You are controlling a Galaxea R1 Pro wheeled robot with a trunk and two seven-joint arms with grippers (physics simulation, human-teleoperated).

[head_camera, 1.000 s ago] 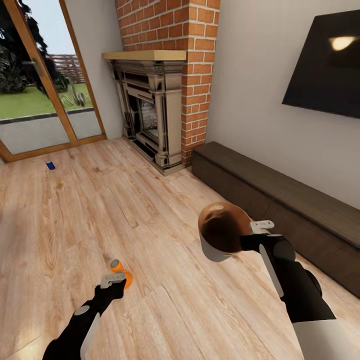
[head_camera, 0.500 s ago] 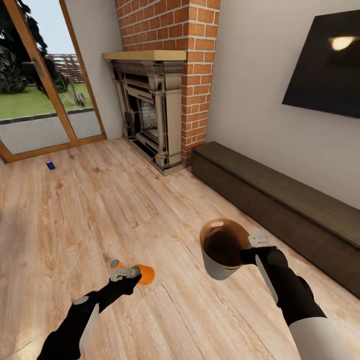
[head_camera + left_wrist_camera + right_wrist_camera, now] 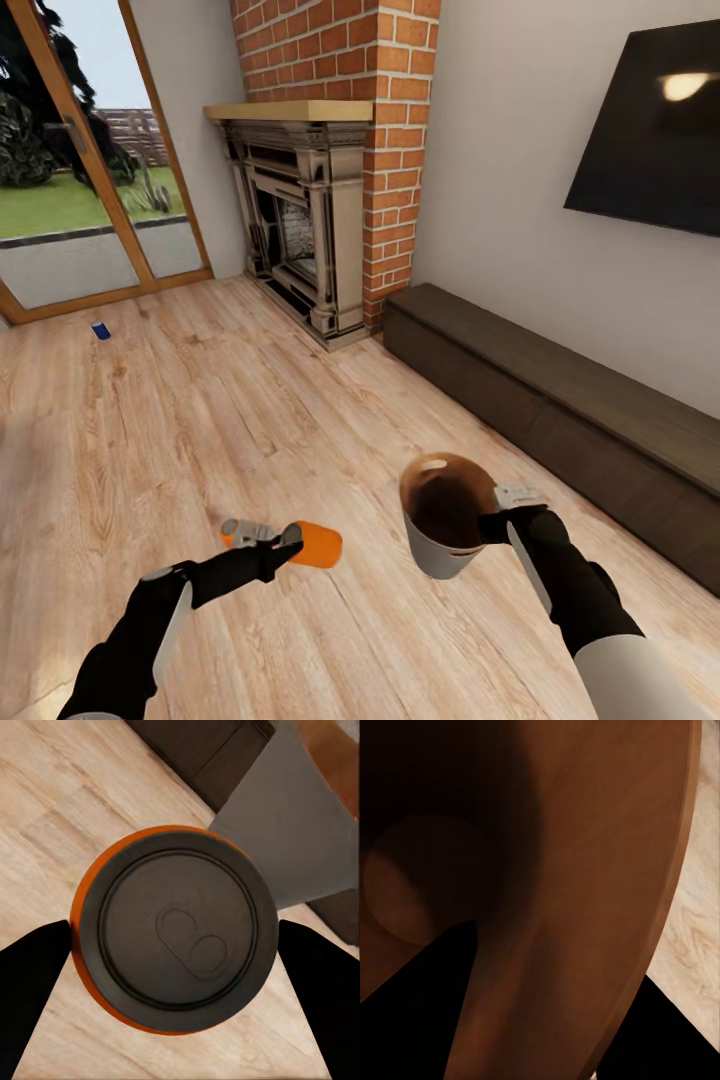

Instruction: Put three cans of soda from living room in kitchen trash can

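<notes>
While left pincer (image 3: 285, 541) clamps orange can (image 3: 318, 545) sideways, right pincer (image 3: 497, 515) grips bin (image 3: 432, 548) rim.

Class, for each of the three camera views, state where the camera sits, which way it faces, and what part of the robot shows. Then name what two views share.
Head view: high on the robot, facing forward and down over the wood floor; both arms show.
Left wrist view: near the left gripper, looking along its fingers at the orange soda can.
Right wrist view: near the right gripper, looking into the trash can; dark fingers show.
Shared: head and left wrist views both show can and bin.
</notes>
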